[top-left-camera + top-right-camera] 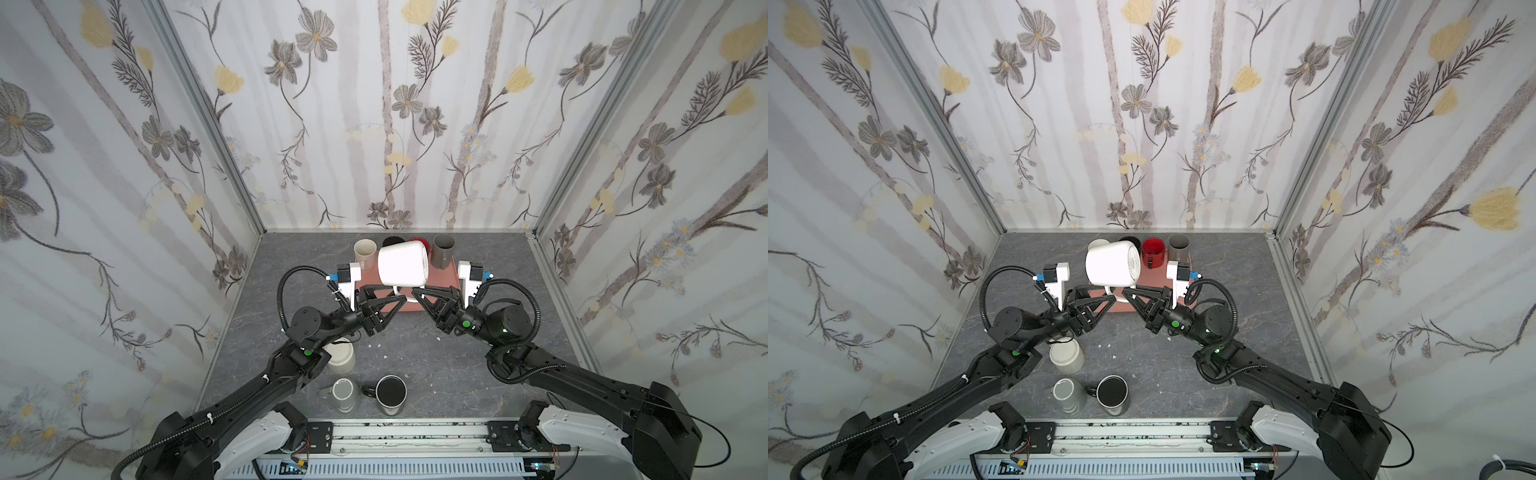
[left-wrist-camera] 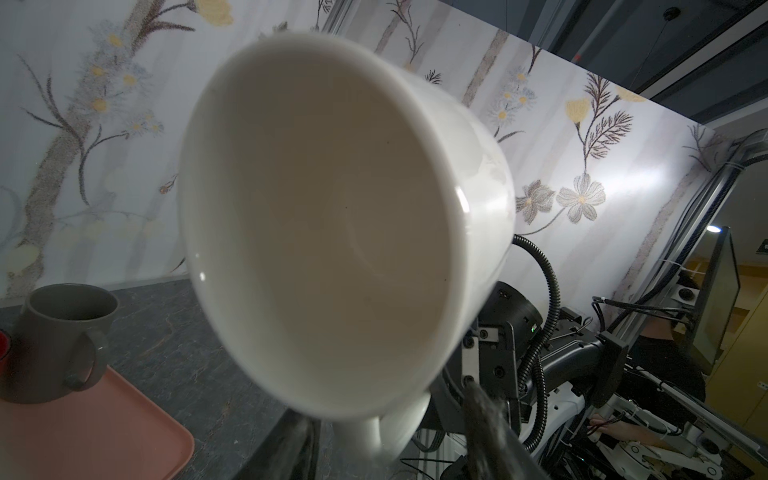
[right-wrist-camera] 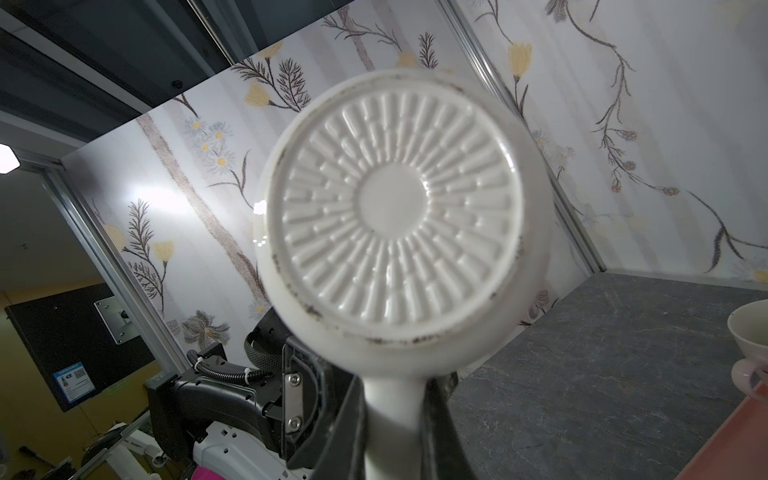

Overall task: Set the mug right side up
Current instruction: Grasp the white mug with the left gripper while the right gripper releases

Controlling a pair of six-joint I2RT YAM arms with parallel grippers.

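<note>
White mug (image 1: pixel 402 264) is on its side in the air by the pink tray (image 1: pixel 445 277). The right hand (image 1: pixel 417 292) is clamped on the handle (image 3: pixel 392 419), and the left hand (image 1: pixel 395 296) is half apart around it. I'd let the left pinch firmly before rolling the mouth up.

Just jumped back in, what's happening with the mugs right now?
The right gripper is shut on the handle of the white mug, holding it in the air over the tray. The mug is tipped on its side, mouth toward the left arm, base toward the right. The left gripper flanks the same handle; I can't tell if it has clamped.
</note>
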